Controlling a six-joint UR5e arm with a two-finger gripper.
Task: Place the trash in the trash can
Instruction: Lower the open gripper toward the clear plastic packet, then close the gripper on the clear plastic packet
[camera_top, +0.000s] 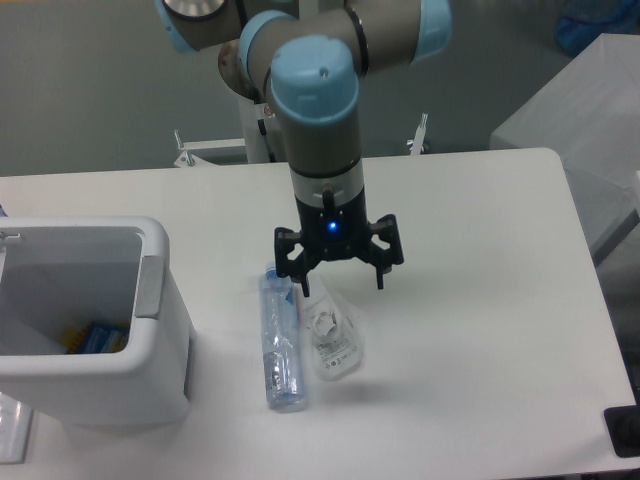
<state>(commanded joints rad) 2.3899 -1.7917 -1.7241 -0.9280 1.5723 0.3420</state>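
The gripper (341, 287) hangs wide open and empty above the pouch (331, 335), beside the bottle (279, 339).

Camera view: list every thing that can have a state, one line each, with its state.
gripper: jaws open, empty, above the pouch's top end
bottle: lying flat on the table, cap on, ungrasped
pouch: lying flat beside the bottle, ungrasped
trash can: upright, open top, some items already inside
table: bearing all of these
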